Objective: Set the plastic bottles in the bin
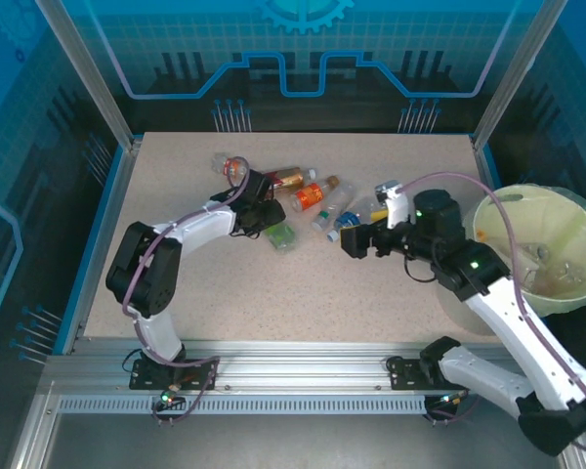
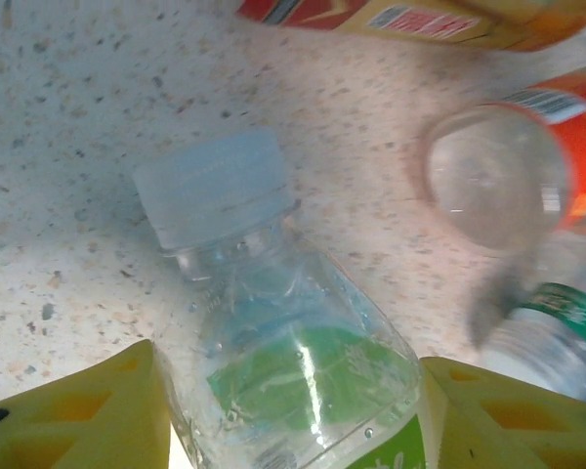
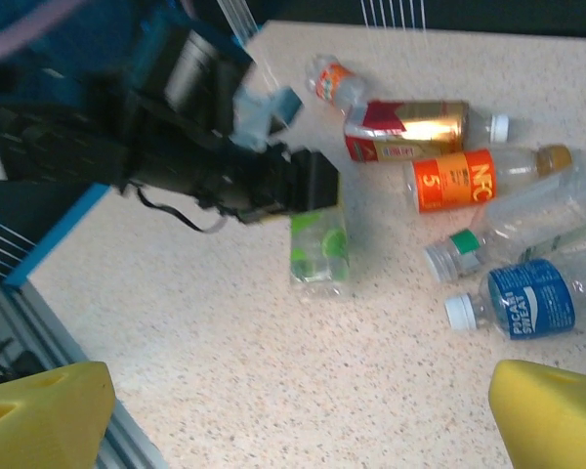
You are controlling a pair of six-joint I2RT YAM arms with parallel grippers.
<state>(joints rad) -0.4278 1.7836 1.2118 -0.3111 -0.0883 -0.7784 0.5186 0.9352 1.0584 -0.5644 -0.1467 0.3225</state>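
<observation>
Left pincer [image 2: 293, 415] pinching green-label bottle [image 2: 273, 322], arm [image 1: 200, 227] stretched low, right pincer [image 3: 303, 415] spread wide.

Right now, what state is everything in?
Green bottle, held off table, capped, gripped.
Left gripper, shut on that bottle.
Right gripper, open, empty.
Orange bottle, lying, capped.
Blue bottle, lying, capped.
Red bottle, lying, capped.
Bin, upright, lined.
</observation>
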